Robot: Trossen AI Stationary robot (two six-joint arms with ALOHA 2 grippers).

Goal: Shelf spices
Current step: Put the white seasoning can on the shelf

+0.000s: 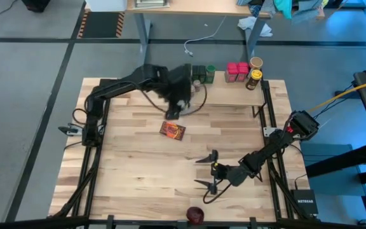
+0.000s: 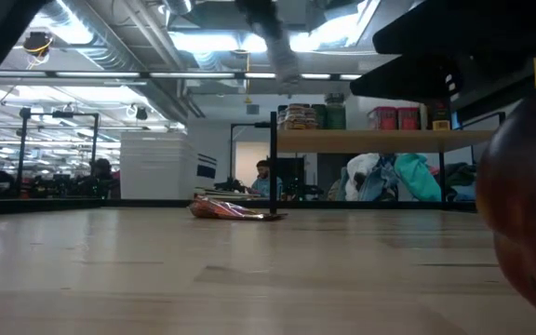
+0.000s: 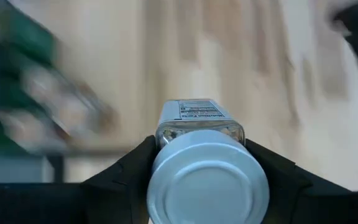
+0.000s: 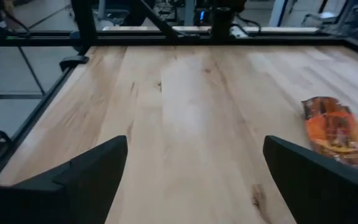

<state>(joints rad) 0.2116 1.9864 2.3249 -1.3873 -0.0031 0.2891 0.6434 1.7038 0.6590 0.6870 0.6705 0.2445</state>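
The left gripper (image 1: 178, 105) is clamped on a white-capped bottle (image 3: 202, 163), its two dark fingers (image 3: 132, 171) pressed against either side of the round cap; in the left wrist view the cap faces the camera and a printed label shows on the bottle's shoulder behind it. In the high view that gripper hangs at about twelve o'clock from the table's middle, just off the near edge of the shelf (image 1: 234, 95), a narrow light-wood board with thin black posts that lies along the twelve o'clock edge of the plank tabletop (image 1: 132, 159). The spices already on the shelf stand along its far edge: dark- and green-lidded jars (image 1: 203, 74) close beside the left arm, two pink-red boxes (image 1: 237, 71) at their three o'clock, then a tan-lidded jar (image 1: 256, 63) with a yellow-labelled bottle (image 1: 254, 79) just in front of it. An orange-red flat packet (image 1: 172, 130) lies flat on the tabletop, at about six o'clock from the left gripper and apart from it. The right gripper (image 1: 210, 170) waits low at about five o'clock on the table, holding nothing, its fingers (image 4: 82, 177) spread wide over bare wood. A dark red round thing (image 1: 195, 214) sits at the six o'clock edge of the table, well apart from both grippers.
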